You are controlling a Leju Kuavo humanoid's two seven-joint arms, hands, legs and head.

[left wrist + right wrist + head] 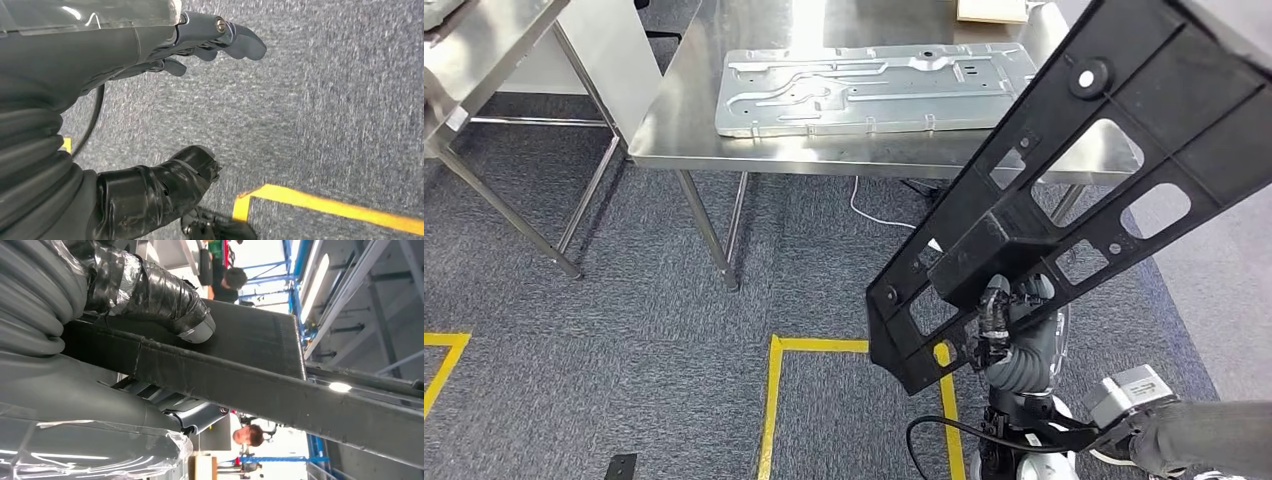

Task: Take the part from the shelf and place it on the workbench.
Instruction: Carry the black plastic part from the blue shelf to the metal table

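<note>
Here, right robot hand [1009,315] gripping black part [1064,180], apparently firmly.

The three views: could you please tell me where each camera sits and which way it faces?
Head view: high on the body, looking down at the steel table, the carpet, and the right hand gripping the black part.
Left wrist view: behind the empty left hand, facing the carpet.
Right wrist view: behind the right hand, facing up along the part.
Shared: head and right wrist views both show the part.
</note>
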